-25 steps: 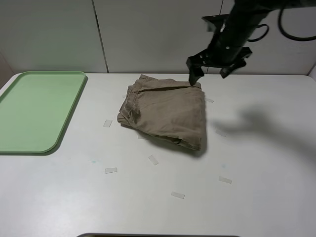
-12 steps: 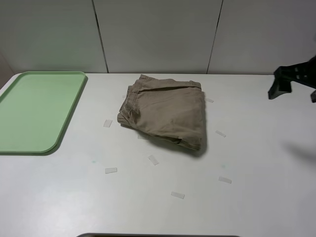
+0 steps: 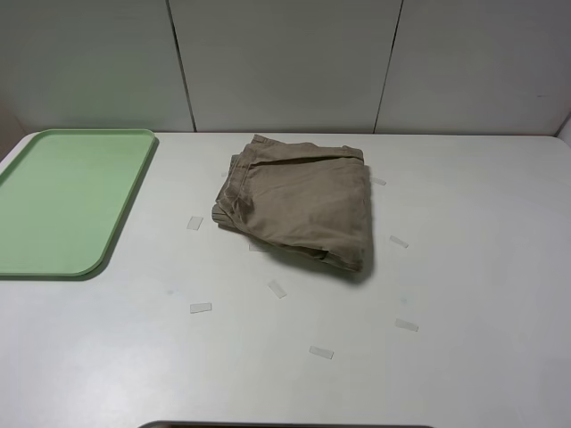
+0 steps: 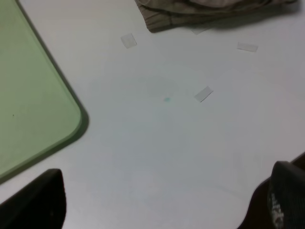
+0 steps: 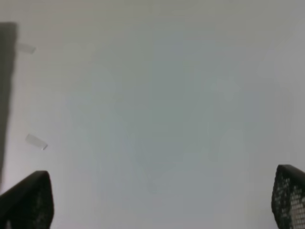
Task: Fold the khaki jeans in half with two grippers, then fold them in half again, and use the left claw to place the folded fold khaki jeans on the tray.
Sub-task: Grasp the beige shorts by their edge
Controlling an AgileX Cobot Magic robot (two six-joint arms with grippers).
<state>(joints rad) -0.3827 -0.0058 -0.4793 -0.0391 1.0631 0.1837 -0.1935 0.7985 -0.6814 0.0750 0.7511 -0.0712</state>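
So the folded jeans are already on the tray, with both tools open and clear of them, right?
No: the exterior high view shows the jeans on the table, to the right of the tray, not on it. The left tool and right tool are indeed open and clear of them.

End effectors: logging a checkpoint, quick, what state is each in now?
Left end effector: open, holding nothing.
Right end effector: open, holding nothing.

You can read no text, label, brand, number or sign in any view; the khaki jeans (image 3: 299,209), the tray (image 3: 62,196) and the tape strips (image 3: 201,308) show none.
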